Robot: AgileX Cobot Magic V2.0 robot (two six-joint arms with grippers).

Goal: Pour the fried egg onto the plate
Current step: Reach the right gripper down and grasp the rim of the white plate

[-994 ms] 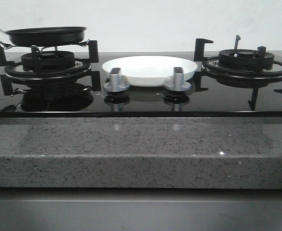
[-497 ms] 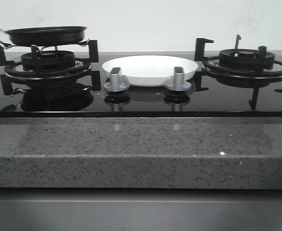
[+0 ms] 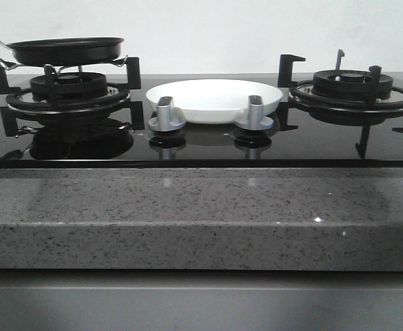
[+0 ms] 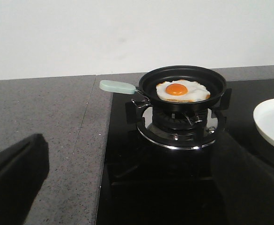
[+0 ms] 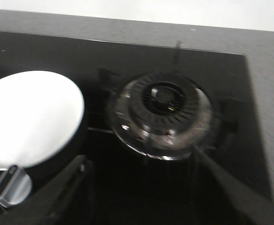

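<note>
The fried egg, cream-white with an orange yolk, lies in a black frying pan on the left burner. The pan has a pale green handle. From the front the pan shows side-on and the egg is hidden. The white plate sits on the hob between the two burners; it also shows in the left wrist view and the right wrist view. My left gripper is open and empty, well short of the pan. My right gripper is open and empty, above the hob near the right burner.
The right burner with its black grate has nothing on it. Two silver knobs stand in front of the plate. A grey speckled counter lies left of the hob, and its front edge runs across.
</note>
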